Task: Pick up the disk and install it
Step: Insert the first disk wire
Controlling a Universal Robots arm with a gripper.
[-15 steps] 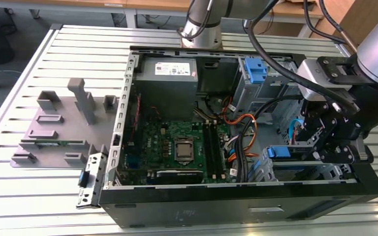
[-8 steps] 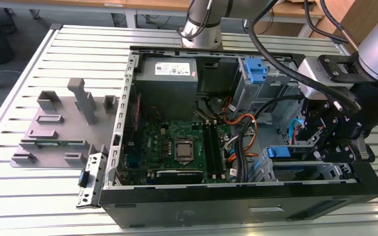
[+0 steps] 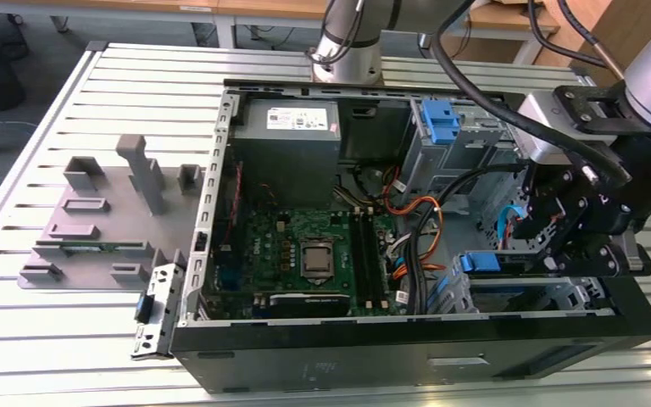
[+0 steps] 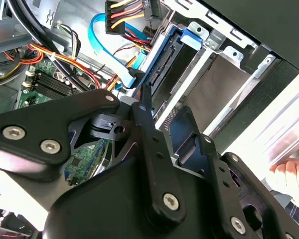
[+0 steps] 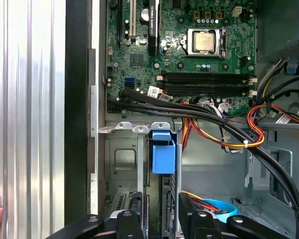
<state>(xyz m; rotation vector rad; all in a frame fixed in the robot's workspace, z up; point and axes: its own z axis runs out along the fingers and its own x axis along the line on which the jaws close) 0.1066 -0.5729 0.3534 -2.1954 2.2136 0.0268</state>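
The disk (image 5: 163, 149), seated edge-on in the drive cage (image 5: 120, 159), is straddled by the gripper (image 5: 162, 218), whose fingers (image 5: 132, 225) are spread at both its sides, presumably so that it is guided straight in its slot.

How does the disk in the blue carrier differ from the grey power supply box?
The disk stands edge-on in a drive cage slot; the power supply shows a broad labelled face. The disk has a blue plastic carrier; the power supply is plain grey. The disk is beside the claw; the power supply sits in the opposite corner. Both are inside the open computer case.
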